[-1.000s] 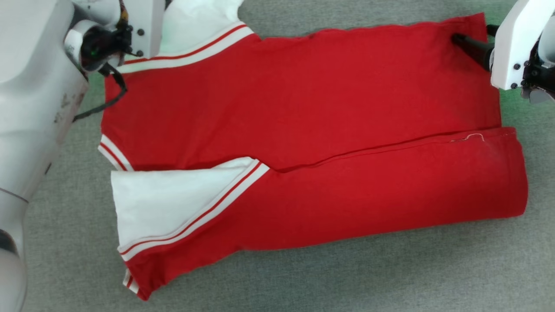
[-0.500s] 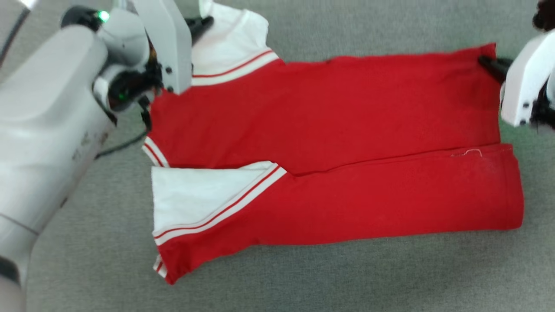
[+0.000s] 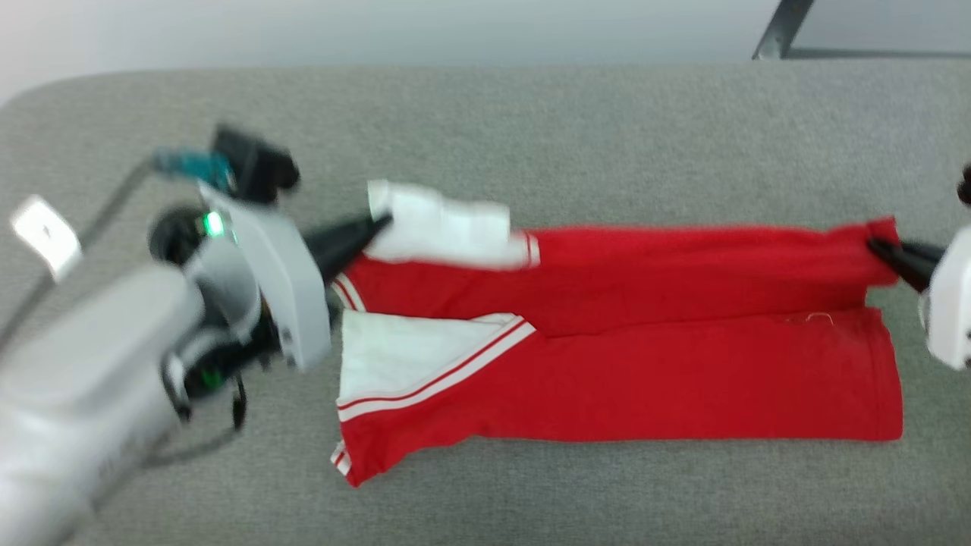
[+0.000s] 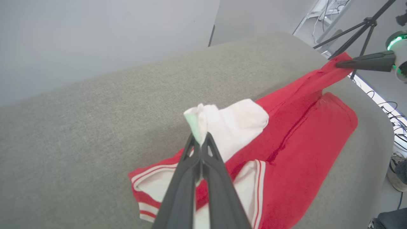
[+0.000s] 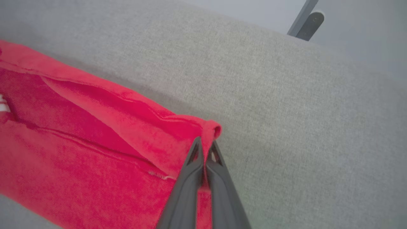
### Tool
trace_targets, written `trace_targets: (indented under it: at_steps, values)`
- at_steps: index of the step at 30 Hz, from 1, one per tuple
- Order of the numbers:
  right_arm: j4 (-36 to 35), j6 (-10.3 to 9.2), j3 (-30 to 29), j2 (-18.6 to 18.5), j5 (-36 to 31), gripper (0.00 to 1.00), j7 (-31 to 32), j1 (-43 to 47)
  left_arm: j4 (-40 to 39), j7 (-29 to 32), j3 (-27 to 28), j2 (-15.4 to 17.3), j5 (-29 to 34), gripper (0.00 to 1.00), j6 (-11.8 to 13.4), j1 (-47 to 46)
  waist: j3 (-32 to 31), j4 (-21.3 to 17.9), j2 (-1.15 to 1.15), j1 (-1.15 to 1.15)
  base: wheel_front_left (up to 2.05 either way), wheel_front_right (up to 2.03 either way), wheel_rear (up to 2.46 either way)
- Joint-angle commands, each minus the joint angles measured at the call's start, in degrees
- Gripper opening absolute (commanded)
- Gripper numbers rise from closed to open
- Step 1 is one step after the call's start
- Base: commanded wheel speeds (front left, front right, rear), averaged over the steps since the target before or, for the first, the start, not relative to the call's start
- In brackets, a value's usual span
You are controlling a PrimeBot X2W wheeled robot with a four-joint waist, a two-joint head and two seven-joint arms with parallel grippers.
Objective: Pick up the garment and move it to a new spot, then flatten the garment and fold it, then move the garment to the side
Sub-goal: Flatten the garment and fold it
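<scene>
**Both grippers pinch the garment's far edge, one at each end**

The left gripper (image 4: 200, 142) has its two dark fingers pressed together on a corner of the white sleeve panel (image 4: 237, 122). A small tuft of white cloth sticks out past the tips. The right gripper (image 5: 205, 143) is closed in the same way and pinches the red hem corner (image 5: 211, 130) at the opposite end, where the cloth curls over above its tips. Between the two grips, the far edge of the garment (image 3: 645, 379) is drawn out in a line and held up off the grey fabric surface (image 3: 531, 129). The near part lies flat on that surface, folded over on itself.

The garment's long axis runs across the head view from side to side. The white panels with their stripe trim (image 3: 447, 368) point toward the robot's left, and the plain red hem points toward its right. It sits about midway across the surface.

The head view is blurred, worst around the left arm, so that arm's housing and cable are hard to make out. The head view's right edge cuts off the right gripper, leaving its dark fingers and a piece of pale housing. In the right wrist view the sleeve end runs out of frame. In the left wrist view the fingers cover part of the near sleeve, and a tripod (image 4: 359, 27) and a shoe (image 4: 397, 175) stand beyond the surface, both cut off
</scene>
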Motion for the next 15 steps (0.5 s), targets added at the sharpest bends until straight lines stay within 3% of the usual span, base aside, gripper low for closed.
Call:
trace_targets:
  at_steps: [1, 7, 11, 15]
  values:
    - [-1.57, -0.02, -0.69, -1.36, 1.16, 0.00, -0.24, 2.92, -1.93, -1.46, -0.74, 0.49, 0.42, 0.00, 0.84, 3.03, -2.83, 2.29, 0.00, 0.00, 0.00, 0.00, 0.00]
    - [-6.44, -0.02, -4.28, -5.73, 2.50, 0.00, -0.65, 11.67, -11.08, -6.90, -2.14, 4.35, 1.06, 0.00, 6.52, 12.11, -3.64, 2.70, 0.00, 0.00, 0.00, 0.00, 0.00]
    - [-8.13, -0.03, -7.64, -6.56, 2.83, 0.00, -0.89, 16.40, -15.99, -9.53, -2.28, 6.71, 0.61, 0.00, 9.94, 16.43, -3.59, 3.02, 0.00, 0.00, 0.00, 0.00, 0.00]
    - [-8.78, -0.02, -10.68, -5.86, 2.60, 0.00, -0.32, 20.68, -18.41, -10.15, -3.00, 6.68, 0.23, 0.00, 11.96, 18.82, -3.14, 3.50, 0.00, 0.00, 0.00, 0.00, 0.00]
